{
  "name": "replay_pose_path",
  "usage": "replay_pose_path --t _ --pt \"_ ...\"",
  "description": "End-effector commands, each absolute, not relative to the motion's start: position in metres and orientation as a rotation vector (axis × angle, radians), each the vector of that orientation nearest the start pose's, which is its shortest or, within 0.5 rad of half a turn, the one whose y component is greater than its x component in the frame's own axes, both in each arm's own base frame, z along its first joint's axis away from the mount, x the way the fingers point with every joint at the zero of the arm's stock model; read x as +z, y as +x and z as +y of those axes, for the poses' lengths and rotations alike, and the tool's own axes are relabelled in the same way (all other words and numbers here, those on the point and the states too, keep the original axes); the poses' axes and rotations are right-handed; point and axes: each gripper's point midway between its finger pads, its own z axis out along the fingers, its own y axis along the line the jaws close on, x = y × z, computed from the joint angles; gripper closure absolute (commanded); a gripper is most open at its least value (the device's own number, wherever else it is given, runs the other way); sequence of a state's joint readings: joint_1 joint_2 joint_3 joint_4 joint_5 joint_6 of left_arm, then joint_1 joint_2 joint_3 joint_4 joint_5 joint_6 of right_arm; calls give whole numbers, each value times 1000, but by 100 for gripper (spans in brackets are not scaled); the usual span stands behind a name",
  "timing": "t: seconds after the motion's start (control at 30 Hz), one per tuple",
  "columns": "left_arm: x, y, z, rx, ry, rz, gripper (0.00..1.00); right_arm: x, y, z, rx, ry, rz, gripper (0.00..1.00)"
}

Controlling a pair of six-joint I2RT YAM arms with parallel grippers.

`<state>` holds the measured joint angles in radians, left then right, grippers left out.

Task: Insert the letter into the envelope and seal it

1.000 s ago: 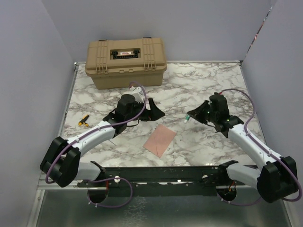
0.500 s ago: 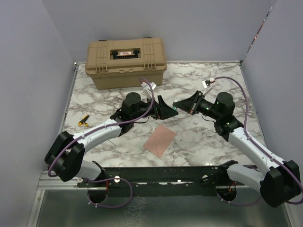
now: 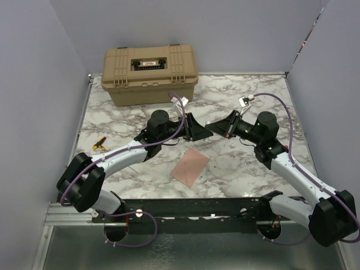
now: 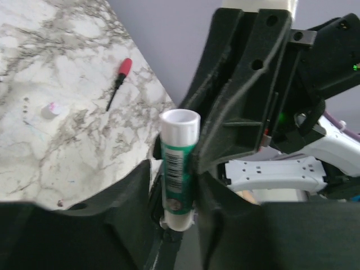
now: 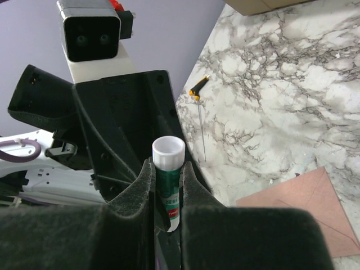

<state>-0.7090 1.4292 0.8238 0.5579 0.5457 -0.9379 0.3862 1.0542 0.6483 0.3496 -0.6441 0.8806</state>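
The envelope [image 3: 190, 166] lies on the table [image 3: 236, 95], before the case [image 3: 149, 73].

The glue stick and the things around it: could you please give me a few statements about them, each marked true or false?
1. The right hand grips a green glue stick. True.
2. The envelope lies on top of the toolbox. False: it lies flat on the marble table, nearer the arm bases than both hands.
3. The glue stick stands between the fingers of the left hand. True.
4. The toolbox lid is open. False: it is shut.
5. The yellow-handled screwdriver lies at the table's right edge. False: it lies near the left edge.
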Motion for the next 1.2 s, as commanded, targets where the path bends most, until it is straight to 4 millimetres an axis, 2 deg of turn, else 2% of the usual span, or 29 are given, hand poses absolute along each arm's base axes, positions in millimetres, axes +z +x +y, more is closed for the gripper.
replay_pose_path --t 0.0,0.1,0.13,0.17,0.3,0.33,0.47,0.67,0.8,0.97,1.1,1.17 --pt "251 242 -371 -1668 315 1875 72 263 247 248 1466 -160 1847 100" --pt "245 240 -372 -1671 337 1888 97 257 249 246 1427 -152 1897 100" --pt "243 240 -372 -1663 346 1889 100 254 250 245 1409 -147 1914 100" --pt "242 240 -372 -1652 360 1886 100 252 252 243 1385 -137 1933 99" --pt "237 238 -369 -1592 450 1854 100 248 263 231 1236 -94 1981 74" --pt "237 236 -367 -1584 477 1841 100 248 264 229 1211 -91 1988 71" --pt "240 229 -364 -1555 567 1793 100 260 264 230 1202 -158 1964 67" --pt "244 220 -364 -1568 655 1760 100 261 263 236 1215 -257 1937 59" --pt "246 216 -364 -1574 696 1741 100 262 263 239 1219 -296 1938 59" --pt "250 211 -365 -1593 748 1717 100 263 260 243 1255 -330 1918 67" --pt "255 206 -364 -1598 789 1686 100 261 260 247 1285 -350 1918 86" --pt "258 210 -362 -1572 768 1676 100 259 264 246 1282 -302 1936 94"
